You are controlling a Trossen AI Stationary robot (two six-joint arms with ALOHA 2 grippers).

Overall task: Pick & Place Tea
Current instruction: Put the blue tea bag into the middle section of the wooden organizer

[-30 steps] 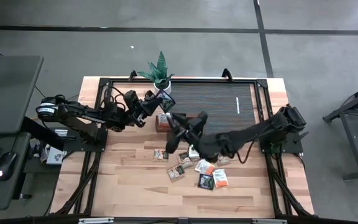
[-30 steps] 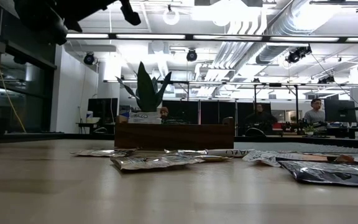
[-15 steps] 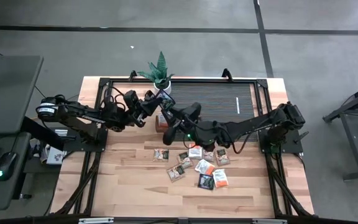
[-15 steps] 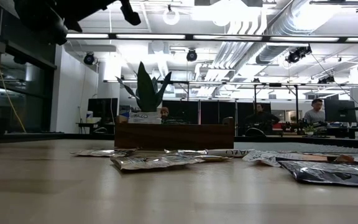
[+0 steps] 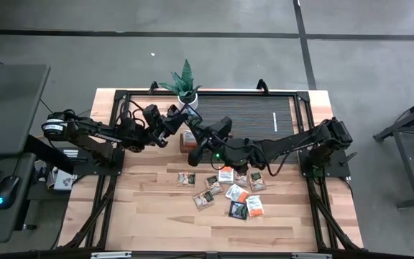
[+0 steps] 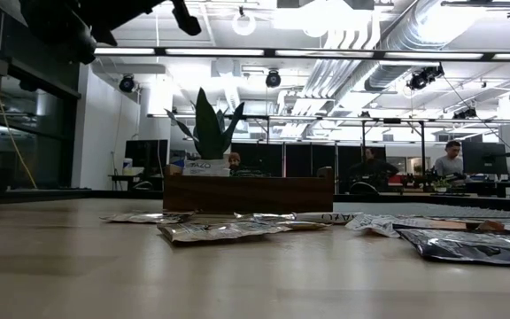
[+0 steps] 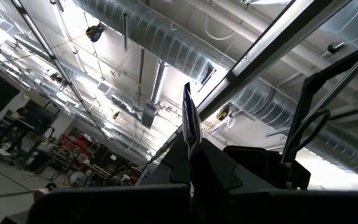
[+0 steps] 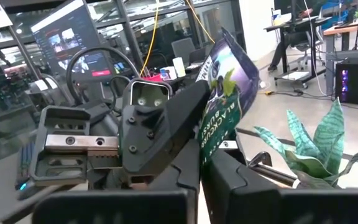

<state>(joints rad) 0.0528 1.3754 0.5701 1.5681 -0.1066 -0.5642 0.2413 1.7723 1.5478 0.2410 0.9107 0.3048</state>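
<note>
Both grippers are pinching one dark tea sachet above the wooden tray: left gripper and right gripper clamped together; opposing pulls risk tearing it.

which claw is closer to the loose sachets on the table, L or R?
Right. The right claw is just beyond the loose sachets, over the wooden tray. The left claw is farther, by the plant.

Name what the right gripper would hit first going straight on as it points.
Likely the left gripper: it faces the right gripper close ahead, both shut on one dark sachet.
</note>
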